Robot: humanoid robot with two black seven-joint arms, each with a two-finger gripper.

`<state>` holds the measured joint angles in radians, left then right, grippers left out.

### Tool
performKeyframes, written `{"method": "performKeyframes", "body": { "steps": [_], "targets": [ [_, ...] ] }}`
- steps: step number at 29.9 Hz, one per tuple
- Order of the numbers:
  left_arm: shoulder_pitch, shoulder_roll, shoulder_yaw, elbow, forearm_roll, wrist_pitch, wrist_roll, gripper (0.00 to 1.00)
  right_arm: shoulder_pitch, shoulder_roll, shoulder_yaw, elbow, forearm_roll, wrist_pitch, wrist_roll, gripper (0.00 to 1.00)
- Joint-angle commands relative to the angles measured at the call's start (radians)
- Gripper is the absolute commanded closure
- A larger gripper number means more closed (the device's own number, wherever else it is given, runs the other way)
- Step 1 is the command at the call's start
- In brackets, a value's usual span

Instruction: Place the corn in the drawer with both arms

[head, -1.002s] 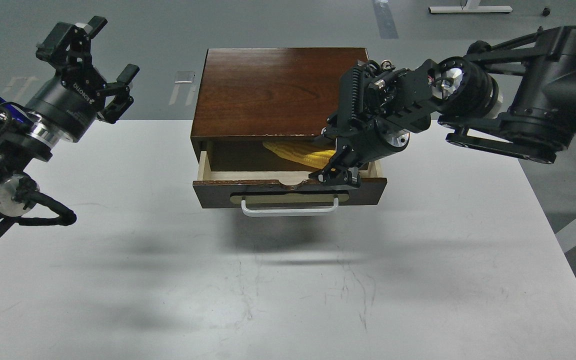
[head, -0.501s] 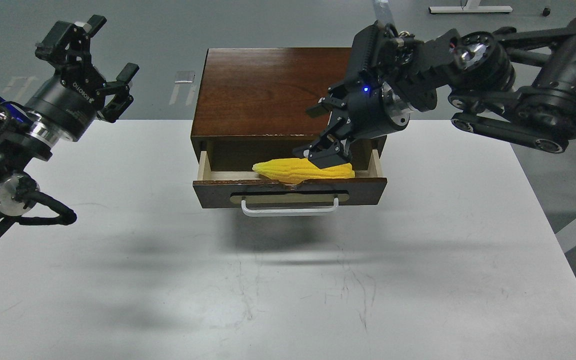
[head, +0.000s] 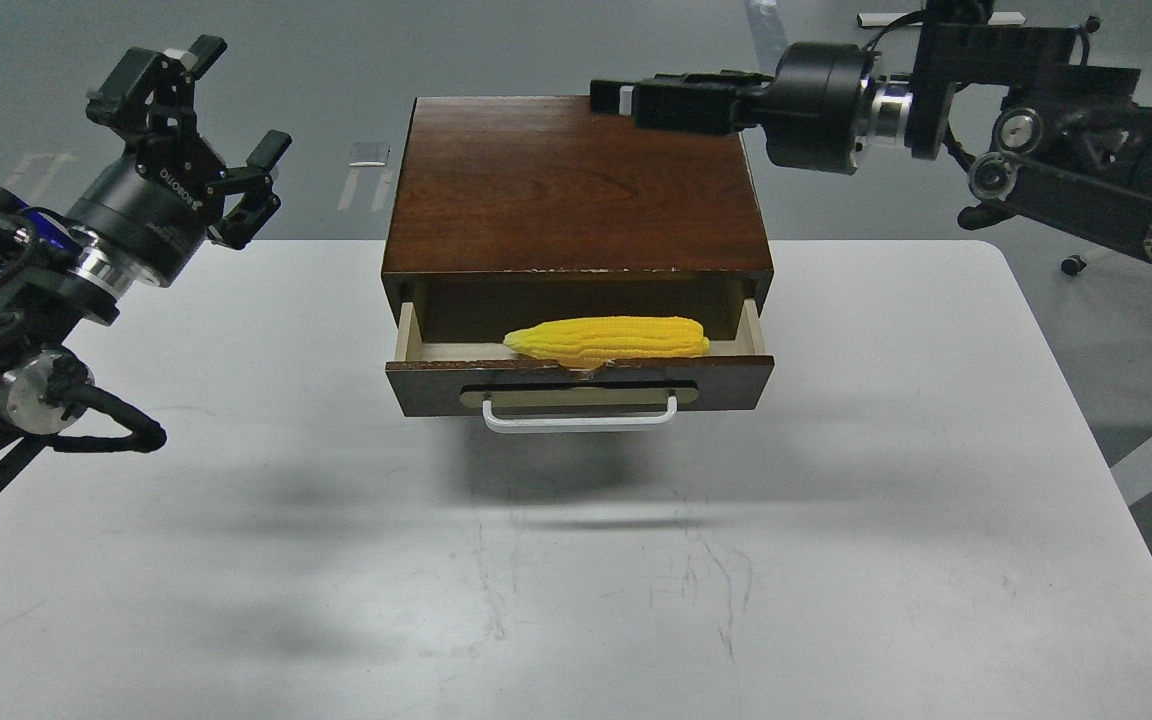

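A: What lies nearest in the frame?

B: The white bench [head: 576, 560], scuffed with fine dark scratches in the lower middle and crossed by soft shadows. Nothing stands on that near part.

A: And further back?

B: The drawer [head: 579, 383], centre frame, pulled part way out of its reddish-brown-topped box [head: 576, 185]. Its dark front carries a brass-coloured plate and a white bar handle [head: 580, 418].

A: Where is the corn?

B: The corn [head: 606, 340] lies inside the drawer on the pale wood, lengthwise across it, pointed end toward the left of the frame, blunt end toward the right. It sits just behind the drawer's front board, and nothing of mine touches it.

A: Your left tool?

B: My left tool [head: 198, 140] is in the upper left of the frame, raised above the bench's left edge, well apart from the box. Its 2 fingers [head: 267, 152] stand apart, with nothing between them.

A: Your right tool?

B: My right tool [head: 616, 98] is at the top of the frame, held level over the far edge of the box top, pointing left. It is seen side-on and dark, so I cannot tell whether its fingers are apart or together. It carries nothing that I can see.
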<state>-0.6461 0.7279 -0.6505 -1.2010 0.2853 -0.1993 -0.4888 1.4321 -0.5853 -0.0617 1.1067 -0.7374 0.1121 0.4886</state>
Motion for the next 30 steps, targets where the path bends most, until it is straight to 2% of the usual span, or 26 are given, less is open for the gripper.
{"method": "performKeyframes", "body": {
  "steps": [1,5,12,21,30],
  "targets": [
    [0.005,-0.010,0.000,0.001,0.000,0.000,0.000,0.01,-0.140,-0.010,0.116,-0.025,0.162,-0.002,0.000,0.00],
    [0.017,-0.022,0.000,0.006,0.001,0.000,0.000,0.01,-0.326,-0.007,0.268,-0.053,0.330,-0.006,0.000,0.00],
    [0.029,-0.042,0.000,0.011,0.002,-0.002,0.000,0.01,-0.536,0.004,0.446,-0.086,0.579,-0.037,0.000,0.00],
    [0.043,-0.053,0.000,0.011,0.005,-0.006,0.000,0.01,-0.723,0.001,0.576,-0.108,0.658,-0.003,0.000,0.00],
    [0.043,-0.068,0.002,0.014,0.011,-0.008,0.000,0.01,-0.760,0.002,0.565,-0.093,0.658,-0.005,0.000,0.00]
  ]
}}
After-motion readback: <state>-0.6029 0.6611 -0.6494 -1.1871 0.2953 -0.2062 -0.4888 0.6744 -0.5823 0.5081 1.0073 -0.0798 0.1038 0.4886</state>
